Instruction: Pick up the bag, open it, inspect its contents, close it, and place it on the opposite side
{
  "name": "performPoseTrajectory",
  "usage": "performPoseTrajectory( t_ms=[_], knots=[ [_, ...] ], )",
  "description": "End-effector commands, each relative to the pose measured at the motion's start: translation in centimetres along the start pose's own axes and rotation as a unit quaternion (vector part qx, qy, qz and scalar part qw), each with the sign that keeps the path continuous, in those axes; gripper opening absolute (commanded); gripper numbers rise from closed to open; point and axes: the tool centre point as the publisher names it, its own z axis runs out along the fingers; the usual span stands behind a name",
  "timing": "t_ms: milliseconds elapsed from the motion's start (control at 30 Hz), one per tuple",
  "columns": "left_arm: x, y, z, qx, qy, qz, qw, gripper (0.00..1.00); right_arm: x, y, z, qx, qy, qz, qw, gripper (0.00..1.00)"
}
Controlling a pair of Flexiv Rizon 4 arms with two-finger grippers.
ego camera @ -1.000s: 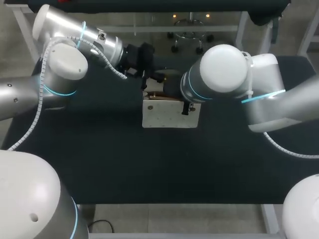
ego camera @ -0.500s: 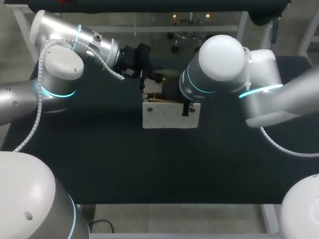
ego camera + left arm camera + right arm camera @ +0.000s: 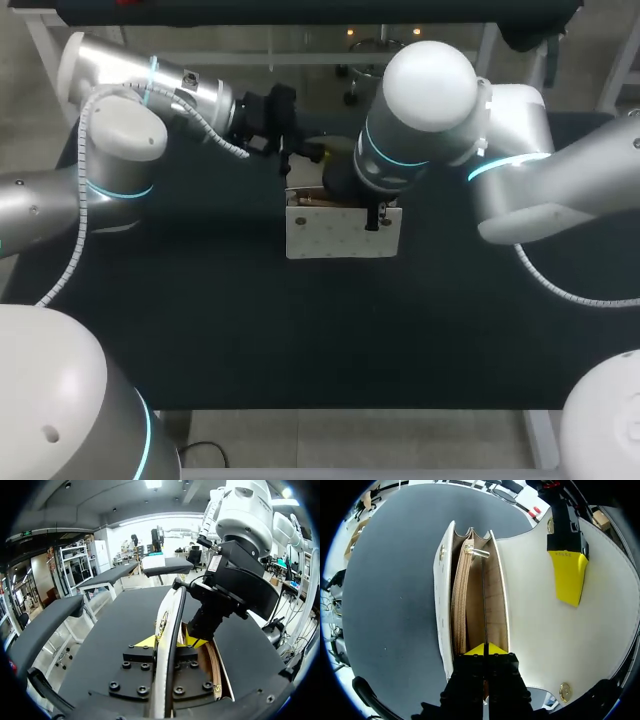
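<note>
You have the white bag [image 3: 340,232] standing open toward the far middle of the dark, matte table [image 3: 300,330]. Your left gripper [image 3: 167,641] is clamped on the bag's raised flap [image 3: 540,620], with one of its yellow fingers [image 3: 568,575] lying against the flap's inner face. Your right gripper [image 3: 485,650] pinches the thin divider [image 3: 483,600] between the tan compartments. The print on that yellow finger is too small to read.

Over the bag [image 3: 340,232] hangs the right arm [image 3: 430,110], and the right gripper [image 3: 485,649] fills its open mouth. The left arm [image 3: 150,95] blocks the bag's far left. On the bag's near side the table [image 3: 300,330] gives free passage.
</note>
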Motion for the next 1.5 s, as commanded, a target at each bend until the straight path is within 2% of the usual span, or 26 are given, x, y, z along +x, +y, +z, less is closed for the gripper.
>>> performPoseTrajectory(
  t_ms=[33, 167, 200, 233, 300, 367, 500, 767, 1500],
  knots=[
    [0.0, 0.2, -0.3, 0.003, -0.005, -0.007, 1.000, 0.00, 0.6, -0.4, 0.6, 0.003, 0.006, 0.001, 1.000, 0.00],
    [-0.2, 0.3, -0.5, 0.004, -0.007, -0.012, 1.000, 0.00, 0.8, -0.4, 0.5, 0.000, 0.009, -0.003, 1.000, 0.02],
    [-0.2, 0.3, -0.5, 0.004, -0.007, -0.012, 1.000, 0.00, 0.9, -0.4, 0.5, 0.000, 0.010, -0.005, 1.000, 0.27],
    [-0.2, 0.3, -0.5, 0.004, -0.007, -0.012, 1.000, 0.00, 0.9, -0.5, 0.6, 0.001, 0.011, -0.005, 1.000, 0.41],
    [-0.1, 0.2, -0.5, 0.004, -0.007, -0.011, 1.000, 0.00, 0.9, -0.5, 0.7, 0.001, 0.012, -0.005, 1.000, 0.54],
    [-0.1, 0.2, -0.5, 0.004, -0.006, -0.009, 1.000, 0.00, 1.0, -0.5, 0.8, 0.002, 0.017, -0.006, 1.000, 0.83],
    [0.1, 0.1, -0.5, 0.003, -0.006, -0.003, 1.000, 0.00, 1.1, -0.4, 1.1, 0.002, 0.024, -0.010, 1.000, 1.00],
    [0.6, -0.2, -0.5, 0.002, -0.001, 0.015, 1.000, 0.00, 1.6, -0.4, 1.7, 0.004, 0.040, -0.017, 0.999, 1.00],
    [0.6, -0.3, -0.4, 0.001, -0.001, 0.019, 1.000, 0.00, 1.4, -0.1, 1.7, 0.004, 0.038, -0.019, 0.999, 1.00]
  ],
)
